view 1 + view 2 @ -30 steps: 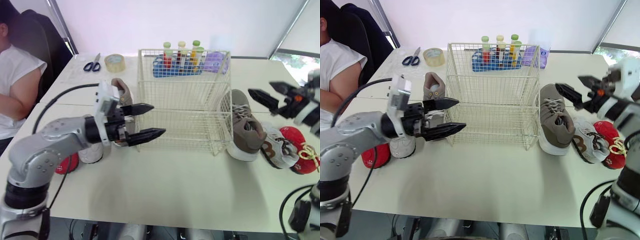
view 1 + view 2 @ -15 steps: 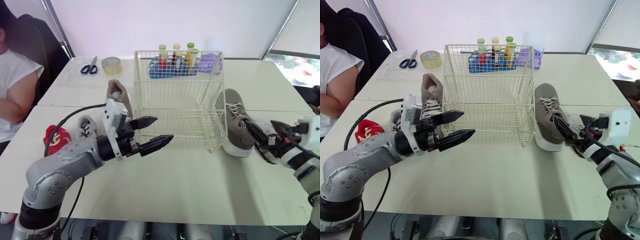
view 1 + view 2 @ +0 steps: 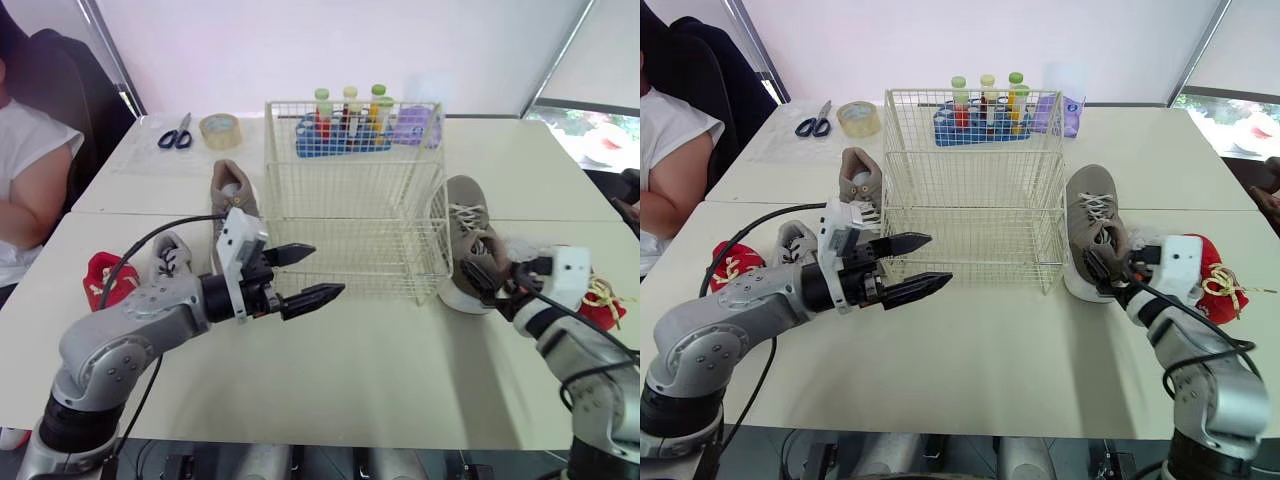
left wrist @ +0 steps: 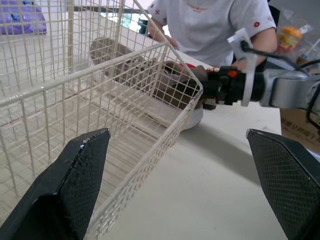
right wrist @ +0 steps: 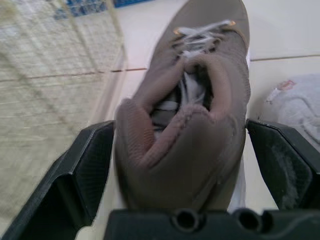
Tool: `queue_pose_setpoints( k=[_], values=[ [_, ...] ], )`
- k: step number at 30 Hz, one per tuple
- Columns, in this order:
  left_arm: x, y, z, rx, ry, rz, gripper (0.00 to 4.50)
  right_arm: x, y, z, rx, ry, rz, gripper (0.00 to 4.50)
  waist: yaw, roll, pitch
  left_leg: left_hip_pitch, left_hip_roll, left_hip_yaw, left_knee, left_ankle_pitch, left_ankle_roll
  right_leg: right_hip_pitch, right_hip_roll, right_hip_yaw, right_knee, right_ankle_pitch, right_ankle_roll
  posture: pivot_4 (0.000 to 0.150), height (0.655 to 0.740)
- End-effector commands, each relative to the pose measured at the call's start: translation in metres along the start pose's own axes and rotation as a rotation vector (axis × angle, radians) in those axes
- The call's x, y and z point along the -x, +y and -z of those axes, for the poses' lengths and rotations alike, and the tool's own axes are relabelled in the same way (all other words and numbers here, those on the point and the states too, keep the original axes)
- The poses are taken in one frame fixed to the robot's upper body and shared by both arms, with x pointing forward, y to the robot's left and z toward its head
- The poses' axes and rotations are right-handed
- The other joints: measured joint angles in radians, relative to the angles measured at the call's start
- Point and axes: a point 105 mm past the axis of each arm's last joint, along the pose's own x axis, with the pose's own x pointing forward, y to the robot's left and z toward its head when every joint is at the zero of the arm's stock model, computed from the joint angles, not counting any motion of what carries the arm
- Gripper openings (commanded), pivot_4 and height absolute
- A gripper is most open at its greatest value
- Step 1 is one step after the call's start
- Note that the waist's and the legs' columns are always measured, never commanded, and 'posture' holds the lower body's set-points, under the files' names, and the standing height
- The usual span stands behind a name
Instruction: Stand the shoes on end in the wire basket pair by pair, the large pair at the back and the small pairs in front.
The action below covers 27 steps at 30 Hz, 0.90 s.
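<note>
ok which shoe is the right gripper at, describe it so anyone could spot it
Find the wire basket in the middle. Right of it lies a big taupe shoe with white laces and sole, its heel between the right gripper's open fingers. It dwarfs the white shoe and red shoe beside it.

The wire basket (image 3: 350,200) is cream, a shade off the pale tabletop (image 3: 380,370). The taupe shoe (image 3: 465,235) has white laces and a white sole. The second taupe shoe (image 3: 230,195) matches it. The small shoe (image 3: 172,255) is grey and white. The red shoe (image 3: 105,278) and the second red shoe (image 3: 603,300) have yellowish laces. The left claw (image 3: 328,270) and right claw (image 3: 1098,268) are black, with cross-hatched pads (image 4: 85,165). The scissors (image 3: 174,133) have blue handles, the tape roll (image 3: 218,128) is tan, the rack (image 3: 345,135) is blue. The person's shirt (image 4: 210,25) is white with small red marks.
</note>
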Motion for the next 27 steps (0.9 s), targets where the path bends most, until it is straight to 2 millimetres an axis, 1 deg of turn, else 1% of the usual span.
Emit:
queue_pose_setpoints(
  k=[1, 3, 6, 7, 9, 10, 12, 13, 15, 17, 19, 21, 23, 24, 25, 26, 27],
  values=[
    [0.003, -0.001, -0.011, -0.046, -0.030, -0.005, 4.50, -0.001, -0.005, 0.025, 0.042, 0.090, 0.052, 2.40, 0.001, -0.002, -0.001, 0.000, 0.000, 0.000, 0.000, 0.000, 0.000, 0.000, 0.000, 0.000, 0.000, 0.000, 0.000, 0.150, 0.7400],
    [0.003, 0.000, -0.011, -0.049, -0.028, -0.009, 4.50, -0.001, -0.006, 0.030, 0.060, 0.107, 0.074, 1.54, 0.001, -0.006, -0.005, 0.000, 0.000, 0.000, 0.000, 0.000, 0.000, 0.001, 0.000, 0.000, 0.000, 0.000, 0.000, 0.150, 0.7400],
    [0.004, 0.002, -0.012, -0.056, -0.025, -0.015, 4.50, -0.001, -0.004, 0.030, 0.086, 0.093, 0.079, 0.50, 0.002, -0.011, -0.008, 0.004, 0.000, -0.001, -0.001, -0.002, -0.002, 0.001, 0.000, 0.000, -0.002, 0.000, 0.000, 0.150, 0.7400],
    [0.004, 0.002, -0.012, -0.059, -0.024, -0.015, 4.50, -0.002, -0.003, 0.026, 0.085, 0.069, 0.082, 0.29, 0.002, -0.011, -0.009, 0.004, 0.000, -0.001, -0.001, -0.002, -0.002, 0.001, 0.000, 0.000, -0.002, 0.000, 0.000, 0.150, 0.7400],
    [0.004, 0.003, -0.013, -0.063, -0.021, -0.013, 4.50, -0.004, -0.004, 0.008, 0.083, -0.015, 0.110, 0.29, 0.002, -0.013, -0.010, 0.004, 0.000, -0.001, -0.001, -0.002, -0.002, 0.002, 0.000, 0.000, -0.003, 0.000, 0.000, 0.150, 0.7400],
    [0.005, 0.004, -0.014, -0.065, -0.019, -0.012, 4.50, -0.004, -0.004, -0.009, 0.084, -0.087, 0.118, 0.29, 0.002, -0.013, -0.010, 0.004, 0.000, -0.001, -0.001, -0.002, -0.002, 0.002, 0.000, 0.000, -0.003, 0.000, 0.000, 0.150, 0.7400],
    [0.005, 0.007, -0.016, -0.069, -0.010, -0.005, 4.50, -0.005, -0.004, -0.053, 0.076, -0.254, 0.131, 0.29, -0.001, -0.010, -0.008, 0.004, 0.000, -0.001, -0.001, -0.002, -0.002, 0.002, 0.000, 0.000, -0.004, 0.000, -0.001, 0.150, 0.7400],
    [0.006, 0.009, -0.016, -0.070, -0.005, -0.002, 4.50, -0.005, -0.003, -0.071, 0.079, -0.312, 0.132, 0.29, -0.001, -0.006, -0.006, 0.002, 0.000, -0.001, -0.001, -0.002, -0.002, 0.002, -0.001, 0.000, -0.004, 0.002, -0.002, 0.150, 0.7400],
    [0.007, 0.010, -0.014, -0.080, 0.030, 0.013, 4.50, -0.002, 0.003, -0.114, 0.108, -0.430, 0.111, 0.29, -0.003, 0.003, 0.000, -0.002, 0.000, 0.000, -0.001, -0.001, -0.002, -0.003, -0.001, 0.000, -0.003, 0.004, -0.001, 0.150, 0.7400],
    [0.008, 0.010, -0.012, -0.092, 0.055, 0.031, 4.50, 0.002, 0.006, -0.143, 0.137, -0.504, 0.108, 0.29, -0.003, 0.008, 0.003, -0.003, 0.000, 0.001, -0.002, 0.001, -0.001, -0.006, -0.001, 0.000, -0.003, 0.005, 0.000, 0.150, 0.7400],
    [0.009, 0.013, -0.018, -0.093, 0.049, 0.038, 4.50, 0.011, 0.002, -0.180, 0.156, -0.601, 0.134, 0.29, 0.001, 0.008, 0.002, -0.003, 0.000, 0.001, -0.008, 0.003, -0.003, -0.008, 0.000, 0.000, -0.003, 0.006, 0.001, 0.150, 0.7400],
    [0.012, 0.017, -0.029, -0.085, 0.012, 0.050, 4.50, 0.022, 0.000, -0.214, 0.209, -0.692, 0.147, 0.29, 0.006, 0.007, 0.003, -0.003, 0.000, 0.000, -0.012, 0.004, -0.004, -0.009, -0.001, 0.000, -0.003, 0.007, 0.003, 0.150, 0.7400],
    [0.015, 0.022, -0.043, -0.112, -0.017, 0.044, 4.50, 0.030, 0.011, -0.245, 0.369, -0.759, 0.104, 0.29, 0.005, 0.007, 0.003, -0.004, 0.000, 0.000, -0.015, 0.005, -0.005, -0.010, 0.000, -0.001, -0.004, 0.007, 0.003, 0.150, 0.7400],
    [0.017, 0.026, -0.055, -0.133, -0.043, 0.027, 4.50, 0.034, 0.021, -0.261, 0.505, -0.792, 0.058, 0.29, 0.002, 0.006, 0.003, -0.004, 0.000, 0.000, -0.015, 0.005, -0.005, -0.010, 0.000, -0.001, -0.005, 0.007, 0.003, 0.150, 0.7400],
    [0.022, 0.034, -0.070, -0.153, -0.081, -0.006, 4.50, 0.039, 0.029, -0.278, 0.629, -0.830, 0.024, 0.29, 0.001, 0.007, 0.003, -0.005, 0.000, 0.000, -0.015, 0.005, -0.005, -0.009, -0.001, -0.001, -0.007, 0.007, 0.003, 0.150, 0.7400],
    [0.027, 0.041, -0.084, -0.164, -0.116, -0.033, 4.50, 0.043, 0.034, -0.291, 0.712, -0.861, -0.003, 0.29, -0.002, 0.007, 0.006, -0.004, 0.000, 0.001, -0.015, 0.005, -0.005, -0.009, -0.001, 0.000, -0.008, 0.007, 0.004, 0.150, 0.7400],
    [0.031, 0.046, -0.093, -0.168, -0.138, -0.049, 4.50, 0.045, 0.037, -0.299, 0.758, -0.881, -0.019, 0.29, -0.006, 0.006, 0.006, -0.004, -0.001, 0.002, -0.015, 0.004, -0.004, -0.009, -0.001, 0.000, -0.009, 0.007, 0.004, 0.150, 0.7400]
  ],
)
